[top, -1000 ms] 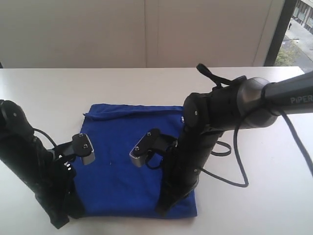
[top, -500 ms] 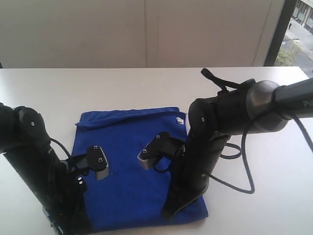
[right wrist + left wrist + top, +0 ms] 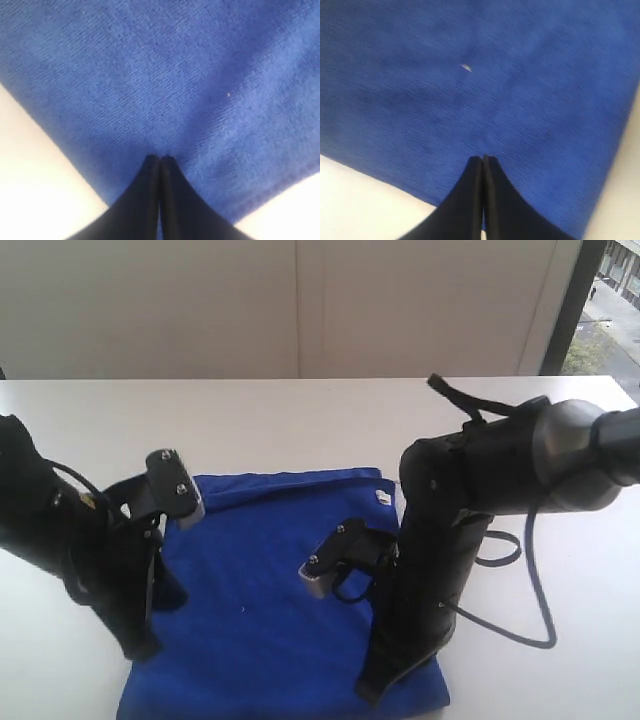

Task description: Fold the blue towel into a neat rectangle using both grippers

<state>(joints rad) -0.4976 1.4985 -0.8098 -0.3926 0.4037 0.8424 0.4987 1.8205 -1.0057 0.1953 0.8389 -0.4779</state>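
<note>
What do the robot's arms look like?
The left arm and right arm are black and chunky. The right one has a rounded dark-grey joint and a looping black cable. Each arm carries a small grey plate with screws. The left gripper and right gripper end in thin, pointed black fingers.
</note>
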